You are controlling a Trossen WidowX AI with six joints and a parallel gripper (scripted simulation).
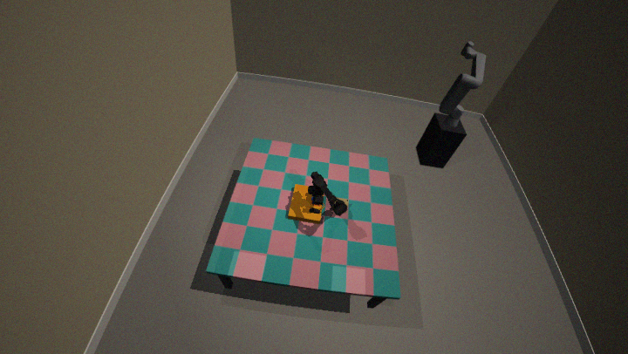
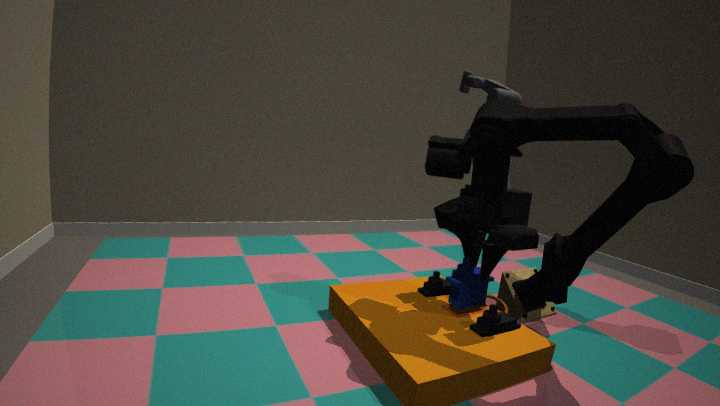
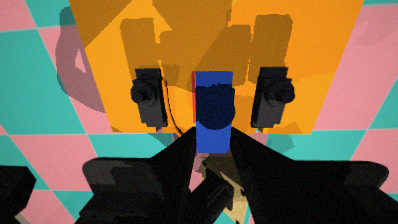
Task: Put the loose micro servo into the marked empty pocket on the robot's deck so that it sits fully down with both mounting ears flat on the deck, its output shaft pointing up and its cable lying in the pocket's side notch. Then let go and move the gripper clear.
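Observation:
The blue micro servo (image 1: pixel 313 200) (image 2: pixel 467 293) (image 3: pixel 214 143) is upright in my gripper (image 2: pixel 476 268) (image 3: pixel 212 130), which is shut on it. Its raised shaft end points up. In the exterior view its body stands over the red-outlined pocket (image 3: pixel 194 106), with the mounting ears well above the orange deck (image 1: pixel 298 214) (image 2: pixel 526 343) (image 3: pixel 305 95). A red line shows along its left side in the wrist view. The orange cable (image 2: pixel 499 301) (image 3: pixel 168 102) arches beside the pocket; whether it lies in the notch I cannot tell. The body hides most of the pocket.
Black servos (image 2: pixel 435 285) (image 2: pixel 494 322) (image 3: pixel 150 97) (image 3: pixel 272 97) sit on the deck on both sides of the pocket. My arm's beige base mount (image 2: pixel 514 282) stands behind the deck. A grey arm on a black pedestal (image 1: pixel 440 142) stands off the checkered table (image 1: pixel 268 237).

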